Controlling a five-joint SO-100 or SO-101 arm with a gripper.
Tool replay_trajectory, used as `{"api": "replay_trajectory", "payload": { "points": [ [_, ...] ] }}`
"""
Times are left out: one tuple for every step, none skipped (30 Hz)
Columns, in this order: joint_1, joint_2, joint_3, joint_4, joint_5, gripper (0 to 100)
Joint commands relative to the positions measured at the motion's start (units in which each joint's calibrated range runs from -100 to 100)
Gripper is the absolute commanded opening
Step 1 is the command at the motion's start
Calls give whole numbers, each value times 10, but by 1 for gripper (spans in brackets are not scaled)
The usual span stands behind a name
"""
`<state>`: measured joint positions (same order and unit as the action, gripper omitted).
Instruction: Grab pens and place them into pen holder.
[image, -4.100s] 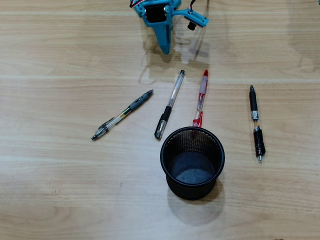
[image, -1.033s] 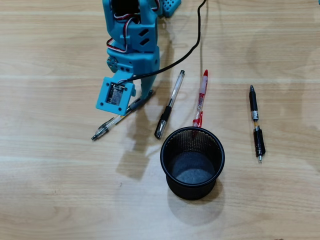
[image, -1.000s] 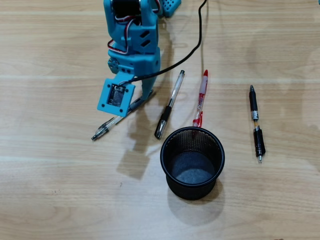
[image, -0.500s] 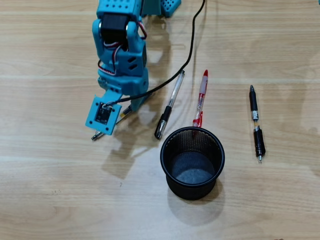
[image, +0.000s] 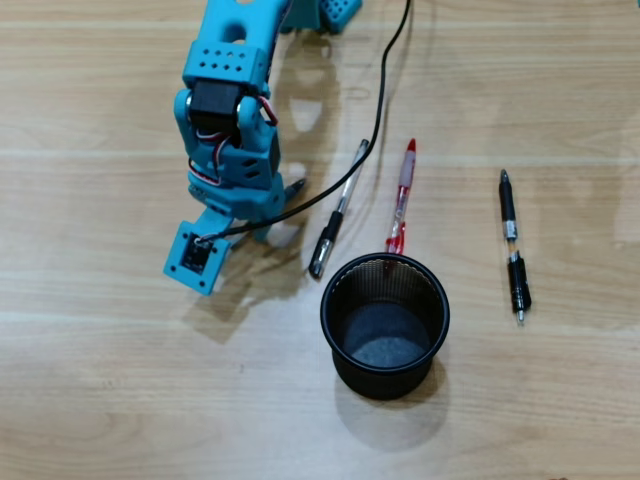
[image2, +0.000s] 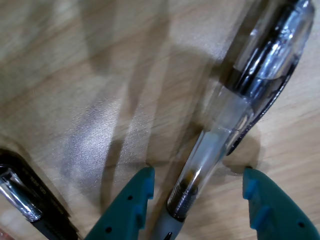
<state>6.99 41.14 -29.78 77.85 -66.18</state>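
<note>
In the wrist view the grey and clear pen (image2: 220, 130) lies flat on the wood between my teal fingertips. My gripper (image2: 198, 172) is open astride it. The pen runs closer to the left finger (image2: 132, 202) than to the right one (image2: 265, 210). In the overhead view the blue arm covers most of this pen, and only its grey end (image: 295, 187) shows beside my gripper (image: 252, 226). The clear pen with black cap (image: 338, 212), the red pen (image: 402, 195) and the black and clear pen (image: 512, 245) lie flat. The black mesh pen holder (image: 327, 318) stands upright, with nothing in it.
A black cable (image: 385, 70) runs from the top edge down to the wrist camera block (image: 195, 258). A second pen's dark part (image2: 27, 200) shows at the wrist view's lower left. Light wood table (image: 120, 400) lies all around.
The arm has come down from the top edge and, in the last second, shifted down-left along the grey and clear pen, now covering nearly all of it. The other pens and the holder have not moved.
</note>
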Motion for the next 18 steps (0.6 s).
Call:
{"api": "replay_trajectory", "payload": {
  "points": [
    [5,-3,-18,2,-18,19],
    [4,0,-17,2,-18,18],
    [4,1,-15,2,-18,16],
    [4,4,-15,2,-18,14],
    [3,5,-15,2,-18,12],
    [3,5,-15,2,-18,10],
    [3,5,-15,2,-18,7],
    [3,5,-15,2,-18,5],
    [4,5,-14,2,-18,4],
    [5,2,-12,2,-18,2],
    [6,0,-10,2,-18,2],
    [6,-3,-11,2,-18,2],
    [6,-4,-14,1,-18,2],
    [6,-4,-17,-2,-18,2],
    [7,-6,-18,-5,-17,2],
    [6,-21,-27,-5,-17,2],
    [4,-34,-36,-5,-17,2],
    [2,-46,-47,-5,-16,2]
  ]
}}
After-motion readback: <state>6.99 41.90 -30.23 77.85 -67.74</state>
